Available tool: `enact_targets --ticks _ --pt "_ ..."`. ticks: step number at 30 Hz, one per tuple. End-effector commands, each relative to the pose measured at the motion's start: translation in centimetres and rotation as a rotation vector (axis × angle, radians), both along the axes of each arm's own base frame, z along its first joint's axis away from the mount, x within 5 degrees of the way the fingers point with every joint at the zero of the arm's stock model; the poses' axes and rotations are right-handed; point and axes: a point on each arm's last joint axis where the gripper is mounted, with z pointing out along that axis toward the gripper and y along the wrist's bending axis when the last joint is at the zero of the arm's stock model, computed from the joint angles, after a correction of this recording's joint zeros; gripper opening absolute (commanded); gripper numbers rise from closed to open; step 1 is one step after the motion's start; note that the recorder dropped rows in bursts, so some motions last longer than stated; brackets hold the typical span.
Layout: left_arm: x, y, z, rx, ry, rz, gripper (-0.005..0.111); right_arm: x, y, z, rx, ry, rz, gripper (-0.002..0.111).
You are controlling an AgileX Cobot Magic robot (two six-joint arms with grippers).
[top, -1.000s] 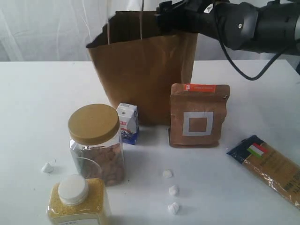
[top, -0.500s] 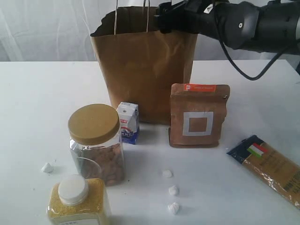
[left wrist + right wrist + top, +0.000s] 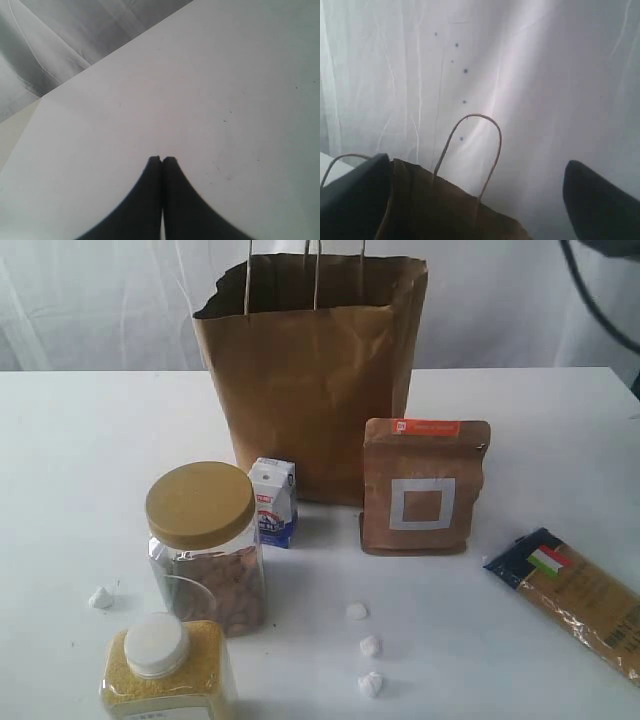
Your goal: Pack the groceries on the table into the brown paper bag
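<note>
White table (image 3: 60, 490) carries the bag (image 3: 310, 390) behind the pouch (image 3: 425, 500); your left gripper (image 3: 161, 159) has fingers pressed together, your right gripper (image 3: 475, 165) is spread wide near the bag's handle.

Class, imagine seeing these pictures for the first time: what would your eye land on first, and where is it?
The tall brown paper bag stands upright at the back of the white table, dwarfing everything else. Before it stand a gold-lidded nut jar on the left and a brown pouch with a white square on the right.
</note>
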Motion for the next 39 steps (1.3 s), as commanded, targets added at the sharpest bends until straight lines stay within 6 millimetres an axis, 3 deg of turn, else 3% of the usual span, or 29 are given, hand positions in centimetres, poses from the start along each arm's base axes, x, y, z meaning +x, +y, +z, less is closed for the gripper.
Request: enact_targets --ticks 1,7,11,14,18,20,22,27,31,32,35,39 --pt "0.0 0.0 -0.2 -0.006 0.002 -0.004 0.0 -3.1 -1.3 2.8 -0.233 -0.099 0.036 0.086" --pt "0.0 0.0 -0.2 -0.006 0.002 -0.004 0.0 -5.9 -3.2 4.1 -0.309 -0.024 0.066 0.076" --pt "0.0 0.0 -0.2 -0.006 0.002 -0.004 0.0 -5.4 -7.0 4.7 -0.327 -0.016 -0.093 0.06" --pt "0.0 0.0 -0.2 -0.006 0.002 -0.004 0.0 -4.9 -10.8 4.5 -0.227 0.081 -0.262 0.042" --pt "0.0 0.0 -0.2 -0.006 0.002 -0.004 0.0 -4.5 -16.0 2.0 -0.101 0.261 -0.492 0.013" --pt "0.0 0.0 -0.2 -0.006 0.002 -0.004 0.0 -4.8 -18.1 -0.3 -0.003 0.344 -0.584 0.0" --pt "0.0 0.0 -0.2 -0.006 0.002 -0.004 0.0 -5.5 -19.3 -2.6 0.073 0.401 -0.639 0.0" --pt "0.0 0.0 -0.2 -0.006 0.002 -0.004 0.0 -8.9 -18.8 -8.7 0.152 0.389 -0.622 0.0" --pt "0.0 0.0 -0.2 -0.006 0.002 -0.004 0.0 -12.8 -17.8 -11.6 0.218 0.242 -0.565 0.0" --pt "0.0 0.0 -0.2 -0.006 0.002 -0.004 0.0 -14.8 -17.4 -12.5 0.271 0.176 -0.555 0.0" --pt "0.0 0.0 -0.2 -0.006 0.002 -0.004 0.0 -17.3 -17.1 -13.3 0.323 0.083 -0.546 0.0" --pt "0.0 0.0 -0.2 -0.006 0.002 -0.004 0.0 -20.2 -16.6 -12.9 0.285 -0.068 -0.522 0.0"
